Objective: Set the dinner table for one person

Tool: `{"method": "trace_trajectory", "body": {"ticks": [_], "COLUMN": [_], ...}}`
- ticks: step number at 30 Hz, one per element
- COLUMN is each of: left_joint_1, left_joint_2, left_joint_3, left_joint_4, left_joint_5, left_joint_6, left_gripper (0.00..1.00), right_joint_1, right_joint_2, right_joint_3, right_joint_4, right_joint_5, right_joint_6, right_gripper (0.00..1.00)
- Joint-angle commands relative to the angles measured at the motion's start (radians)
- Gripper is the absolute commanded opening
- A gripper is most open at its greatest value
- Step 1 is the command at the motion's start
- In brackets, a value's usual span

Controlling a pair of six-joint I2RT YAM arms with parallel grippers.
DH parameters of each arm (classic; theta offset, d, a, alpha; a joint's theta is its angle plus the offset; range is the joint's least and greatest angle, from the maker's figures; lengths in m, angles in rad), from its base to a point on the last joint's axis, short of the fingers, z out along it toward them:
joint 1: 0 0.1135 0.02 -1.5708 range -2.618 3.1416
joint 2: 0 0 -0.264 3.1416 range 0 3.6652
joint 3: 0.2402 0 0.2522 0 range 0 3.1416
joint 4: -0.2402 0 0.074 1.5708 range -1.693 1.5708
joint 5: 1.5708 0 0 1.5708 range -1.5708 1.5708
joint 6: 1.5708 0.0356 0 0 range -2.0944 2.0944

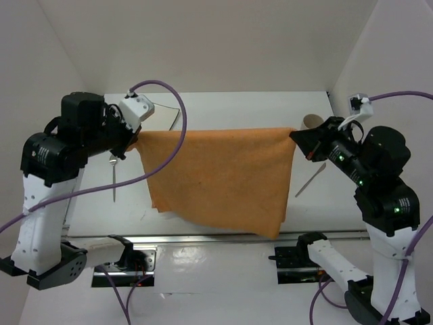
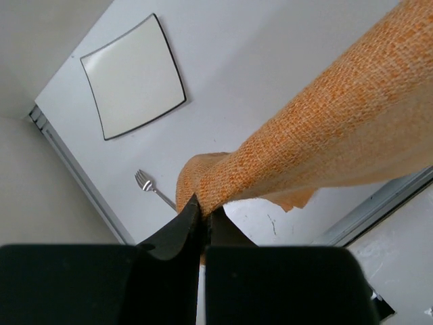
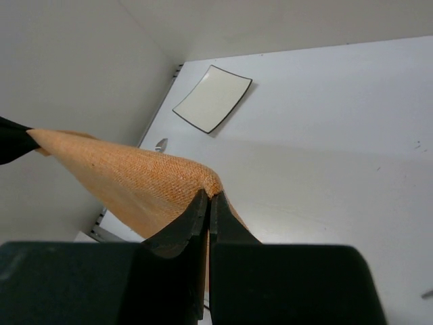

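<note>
Left claw [image 2: 203,208] and right claw [image 3: 208,198] each pinched a corner of the orange cloth [image 1: 223,176], stretched above the white counter [image 1: 237,112]. Lowering both evenly looked wisest, to lay it flat.

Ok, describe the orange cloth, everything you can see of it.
The orange cloth is a coarse woven squarish sheet, burlap-like. It hangs over the dinner table, its top edge stretched between the left gripper and the right gripper, each shut on an upper corner. The rest drapes down; whether its lower edge touches the tabletop is unclear.
</note>
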Motion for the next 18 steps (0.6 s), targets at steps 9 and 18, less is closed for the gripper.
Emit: {"method": "trace_trajectory", "body": {"ticks": [9, 18], "left_joint_1": [0.036, 0.099], "left_joint_2": [0.256, 0.777], "left_joint_3": [-0.193, 0.006], "left_joint_4": [0.115, 0.264], "left_joint_5": [-0.238, -0.238], "left_joint_6": [0.048, 0.019], "left_gripper": [0.0, 0.0], "right_joint_1": [-0.033, -0.077], "right_joint_2": [0.197, 0.657], "right_joint_3": [-0.288, -0.291], "right_joint_4": [0.135, 0.418], "right_joint_5": [0.28, 0.371], "right_joint_6": [-0.014, -0.034], "right_gripper": [0.0, 0.0]}}
